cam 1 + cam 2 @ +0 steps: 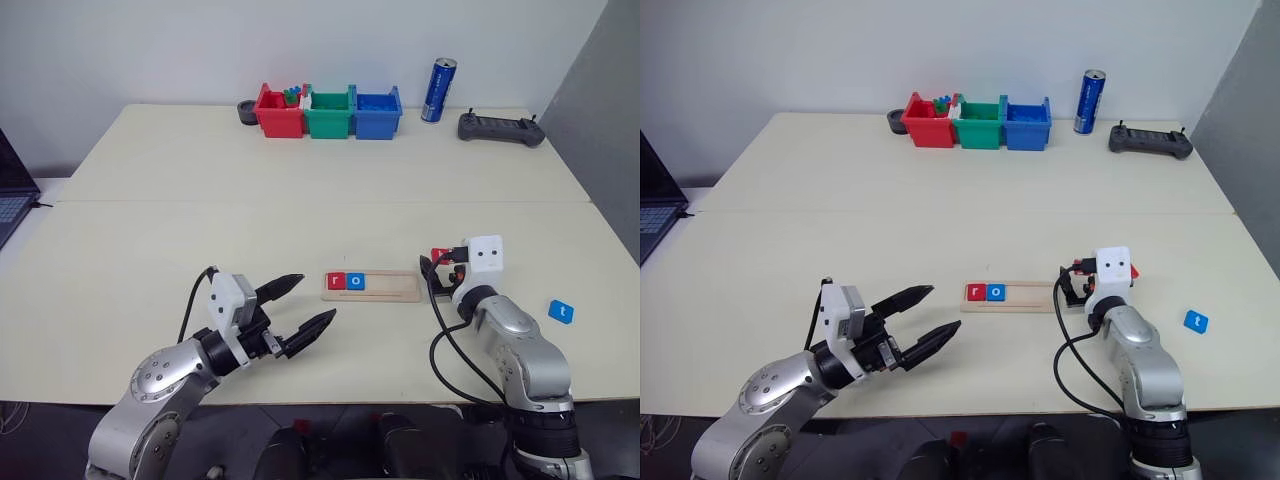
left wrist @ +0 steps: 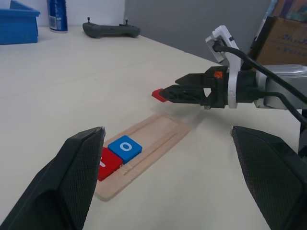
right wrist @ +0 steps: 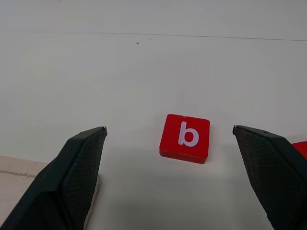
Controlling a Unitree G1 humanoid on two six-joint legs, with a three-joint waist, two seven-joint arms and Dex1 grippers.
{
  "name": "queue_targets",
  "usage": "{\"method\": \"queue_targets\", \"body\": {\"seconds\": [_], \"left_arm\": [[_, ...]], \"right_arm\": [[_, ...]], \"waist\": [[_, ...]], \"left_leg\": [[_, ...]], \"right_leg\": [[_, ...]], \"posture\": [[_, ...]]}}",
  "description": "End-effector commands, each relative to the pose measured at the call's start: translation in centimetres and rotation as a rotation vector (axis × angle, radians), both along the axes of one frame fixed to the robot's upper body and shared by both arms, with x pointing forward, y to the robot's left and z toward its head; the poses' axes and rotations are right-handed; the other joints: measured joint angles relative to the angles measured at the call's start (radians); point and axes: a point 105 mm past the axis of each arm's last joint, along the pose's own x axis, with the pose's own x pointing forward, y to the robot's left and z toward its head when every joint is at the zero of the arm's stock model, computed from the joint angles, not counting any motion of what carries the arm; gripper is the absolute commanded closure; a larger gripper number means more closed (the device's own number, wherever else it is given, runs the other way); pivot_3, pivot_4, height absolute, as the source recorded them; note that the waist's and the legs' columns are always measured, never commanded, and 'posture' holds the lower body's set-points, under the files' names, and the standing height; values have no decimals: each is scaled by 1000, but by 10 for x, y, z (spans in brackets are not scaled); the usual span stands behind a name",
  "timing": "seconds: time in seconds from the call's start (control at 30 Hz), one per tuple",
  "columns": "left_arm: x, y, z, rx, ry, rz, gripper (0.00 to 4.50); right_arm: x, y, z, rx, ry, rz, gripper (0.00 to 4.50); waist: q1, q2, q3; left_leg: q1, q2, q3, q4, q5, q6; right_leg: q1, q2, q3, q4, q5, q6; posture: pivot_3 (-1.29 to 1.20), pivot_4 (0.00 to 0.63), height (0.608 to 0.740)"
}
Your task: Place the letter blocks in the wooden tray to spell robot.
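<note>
Left gripper (image 1: 302, 308) nearest, raised off table (image 1: 150, 240), pointing level toward wooden tray (image 1: 385, 293), fingers spread wide, empty. Tray mid-table, red r block (image 1: 335, 280) and blue o block (image 1: 356, 281) side by side at its left end, rest of groove bare. Right gripper (image 2: 164, 93) low beyond tray's right end, pointing forward, slightly down, fingers wide apart, empty. Red b block (image 3: 185, 137) flat on table between its fingers, untouched. Blue t block (image 1: 561, 311) well right. Bins (image 1: 329, 113), can (image 1: 438, 90), controller (image 1: 501, 128) at far edge.

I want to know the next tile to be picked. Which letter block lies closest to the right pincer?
The red b block: it lies on the table between the open fingers of the right pincer. The blue t block lies apart, off to the right.
</note>
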Motion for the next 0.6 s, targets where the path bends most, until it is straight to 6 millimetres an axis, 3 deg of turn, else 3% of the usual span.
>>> {"method": "queue_targets", "body": {"seconds": [0.03, 0.27, 0.6], "left_arm": [[-3, 6, 3, -10, -39, 13, 69], [-3, 15, 2, 9, -64, 37, 69], [-6, 12, -1, 14, -72, 23, 69]], "right_arm": [[3, 2, 14, 8, -59, -4, 0], [8, 2, 8, 35, -34, -34, 0], [19, -12, -8, 55, 29, -149, 0]], "waist": [[0, 0, 0], [0, 0, 0], [0, 0, 0]], "left_leg": [[0, 0, 0, 0, 0, 0], [0, 0, 0, 0, 0, 0], [0, 0, 1, 0, 0, 0]], "right_leg": [[0, 0, 0, 0, 0, 0], [0, 0, 0, 0, 0, 0], [0, 0, 0, 0, 0, 0]], "posture": [[0, 150, 740], [0, 150, 740], [0, 150, 740]]}}
